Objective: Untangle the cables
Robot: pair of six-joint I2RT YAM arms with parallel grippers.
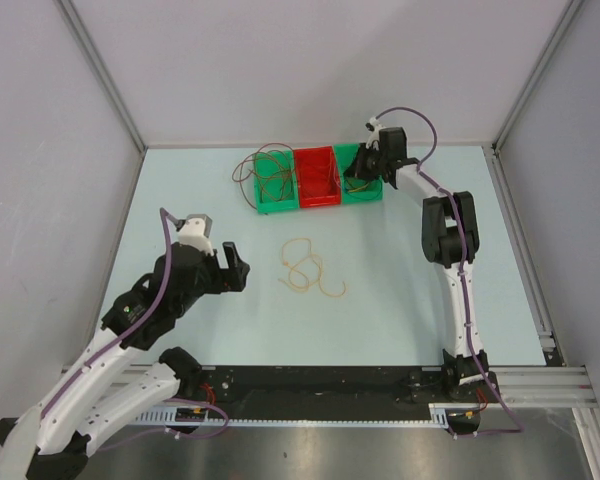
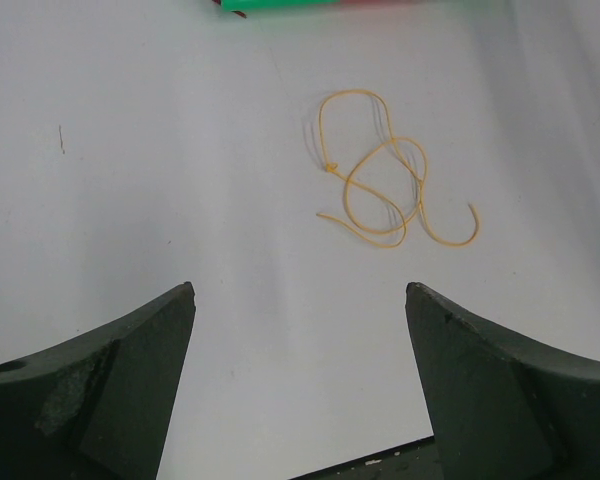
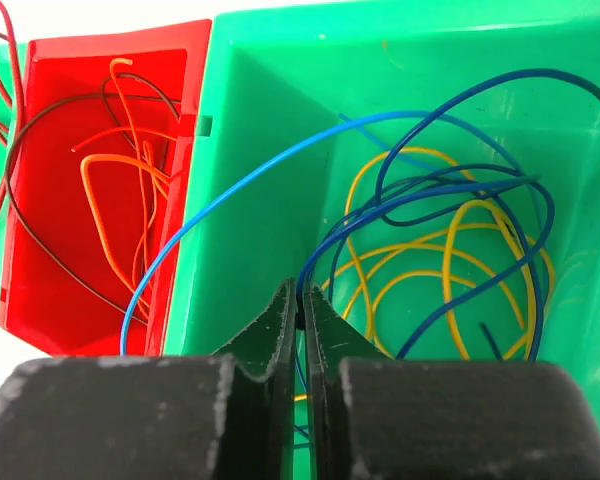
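A loose yellow cable (image 1: 302, 268) lies coiled on the pale table, alone in the middle. My left gripper (image 1: 230, 265) hovers to its left, open and holding nothing. In the left wrist view that yellow cable (image 2: 331, 166) lies ahead and to the right of the open left gripper (image 2: 300, 290). My right gripper (image 1: 360, 170) reaches into the right green bin (image 1: 372, 190) at the back. In the right wrist view the right gripper (image 3: 302, 295) is shut on a dark blue cable (image 3: 320, 252). More blue and yellow cables (image 3: 460, 230) lie tangled in that bin.
Three bins stand in a row at the back: a left green bin (image 1: 277, 205) with brown and red wires spilling over its rim, a red bin (image 1: 318, 198) holding orange and brown wires (image 3: 95, 200), and the right green one. Grey walls close in the table.
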